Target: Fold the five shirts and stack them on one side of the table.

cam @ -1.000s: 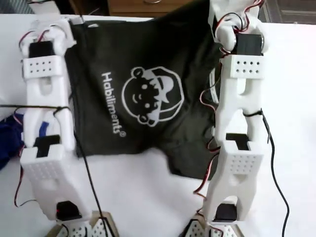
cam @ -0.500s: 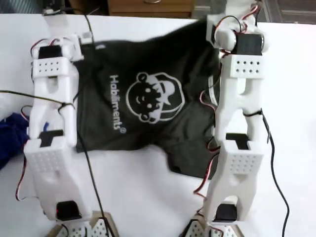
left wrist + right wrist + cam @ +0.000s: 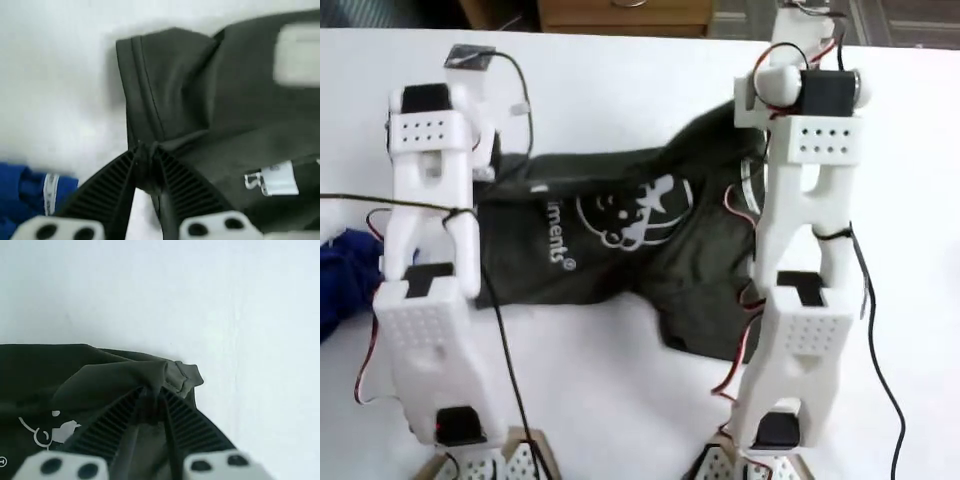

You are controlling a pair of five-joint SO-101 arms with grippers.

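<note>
- One dark shirt (image 3: 620,270) lies crumpled mid-table between the two arms, with its far part folded over.
- It carries a white cartoon-face print (image 3: 630,215) with lettering, partly covered by the fold. A white sewn label (image 3: 272,182) is also visible.
- Left gripper (image 3: 146,165): closed, pinching a hemmed corner of the shirt.
- Right gripper (image 3: 152,400): closed, pinching another bunched corner.
- Blue garment (image 3: 340,275): bunched at the edge of the table (image 3: 620,90), beside the left arm.
</note>
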